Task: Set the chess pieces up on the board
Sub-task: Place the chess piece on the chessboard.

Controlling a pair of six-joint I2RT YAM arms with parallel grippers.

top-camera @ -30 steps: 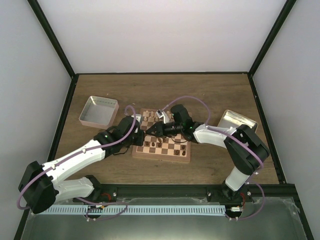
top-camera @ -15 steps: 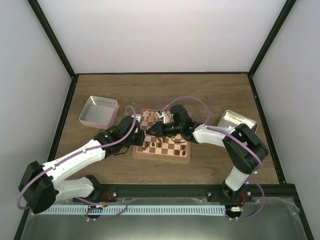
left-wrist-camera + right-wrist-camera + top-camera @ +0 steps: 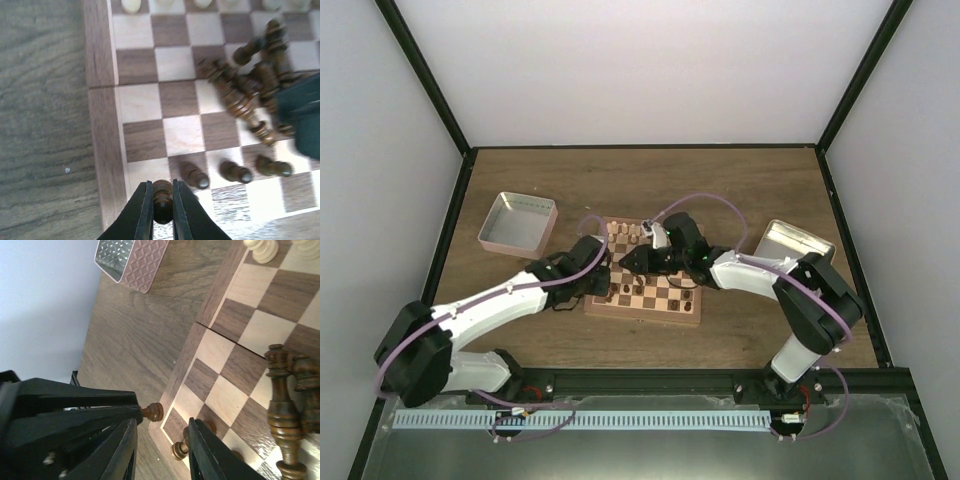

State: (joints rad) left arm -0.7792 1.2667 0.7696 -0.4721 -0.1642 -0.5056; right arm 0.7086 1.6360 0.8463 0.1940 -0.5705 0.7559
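Note:
The board (image 3: 642, 316) lies between both arms, with cream chess pieces (image 3: 632, 232) along its far edge. My left gripper (image 3: 161, 186) is shut on a dark chess piece (image 3: 162, 195) just above the board's near-left corner. Three dark pawns (image 3: 235, 172) stand in the row beside it. A heap of dark pieces (image 3: 245, 95) lies toppled mid-board. My right gripper (image 3: 161, 427) is open with nothing between its fingers, and it hovers right next to the left gripper (image 3: 75, 410) and the piece it holds (image 3: 156, 411). In the top view the two grippers (image 3: 603, 285) (image 3: 626, 264) nearly meet.
A pinkish tray (image 3: 517, 222) stands at the back left of the table and a metal tray (image 3: 795, 242) at the right. Tall dark pieces (image 3: 280, 390) lie close to the right gripper's far side. Black frame posts border the table.
The right gripper's jaws have closed and then spread apart again. The left arm has shifted right along the board's near-left side, still shut on its dark piece.

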